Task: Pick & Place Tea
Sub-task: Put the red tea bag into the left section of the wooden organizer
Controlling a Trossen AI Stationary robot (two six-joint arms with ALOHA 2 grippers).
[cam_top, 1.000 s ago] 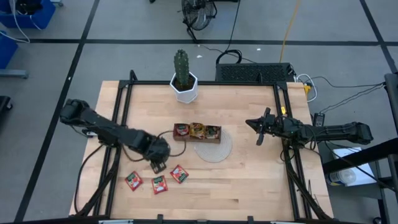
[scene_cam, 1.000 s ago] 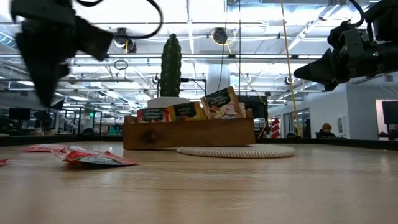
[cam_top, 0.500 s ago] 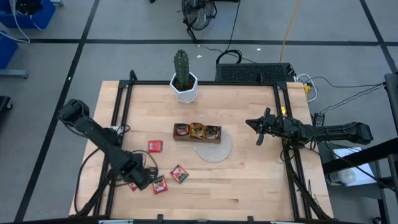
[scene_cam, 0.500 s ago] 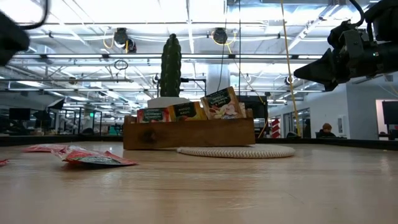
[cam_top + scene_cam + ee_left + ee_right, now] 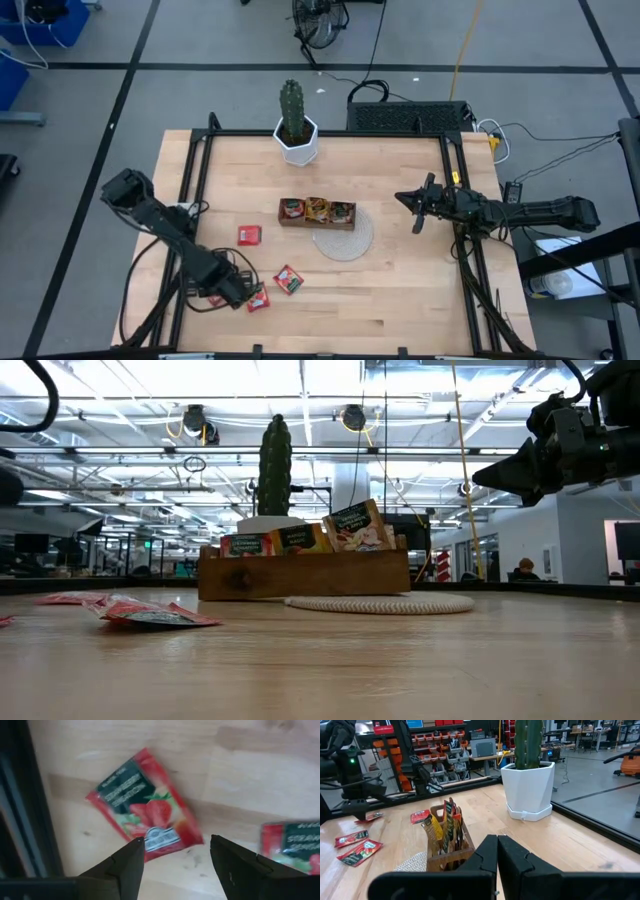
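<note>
- The wooden table (image 5: 400,290) carries everything — a black frame runs along its edges, and both dark arms reach in from its sides.
- A white pot with a green cactus (image 5: 296,128) stands at the far edge of the table, upright.
- A round woven mat (image 5: 355,240) lies near the table's middle, and the brown wooden tray (image 5: 317,212) sits at its far-left rim, touching or overlapping it.
- In the tray, several tea sachets (image 5: 352,525) stand on edge — red, orange-yellow and lighter ones, side by side.
- The left gripper (image 5: 232,292) is low over the near-left part of the table, its two fingers spread apart and grasping nothing.
- In the left wrist view, a red strawberry sachet (image 5: 145,815) lies flat on the wood just ahead of the spread fingertips, tilted; one corner of it reaches the left finger (image 5: 127,867), though whether they touch cannot be told.
- A second red sachet (image 5: 292,845) shows partly at the edge of that same view, beside the other finger and apart from the first.
- From above, two red sachets (image 5: 288,279) lie just to the right of the left gripper, and another lone red sachet (image 5: 249,235) lies farther in, between the gripper and the tray.
- The right gripper (image 5: 415,212) waits above the right side of the table, well apart from the tray, its fingers pressed together with nothing between them.
</note>
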